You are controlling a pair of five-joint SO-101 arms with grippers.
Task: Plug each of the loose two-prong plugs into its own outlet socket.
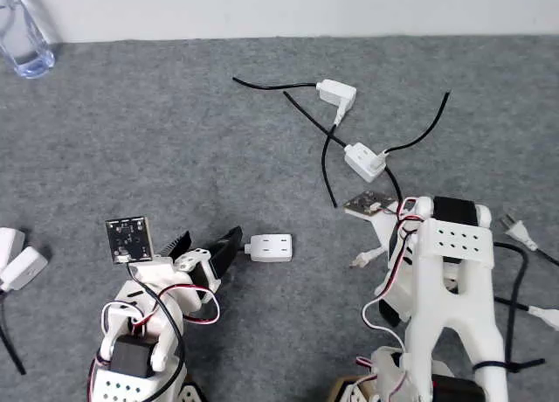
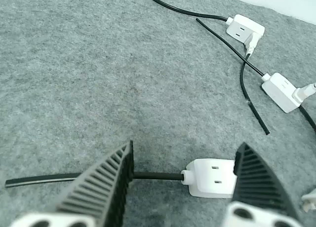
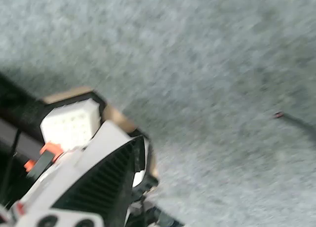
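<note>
Grey felt mat covers the whole table surface. A plain white wall borders the mat's far edge. A clear vessel stands on one far corner of the mat. Lighting is even.

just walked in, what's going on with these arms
The left arm's claw is open over the cord end of a white outlet socket on the grey mat, not gripping it. Two more sockets farther back seem to have plugs in. A loose plug lies beside the right arm.
</note>
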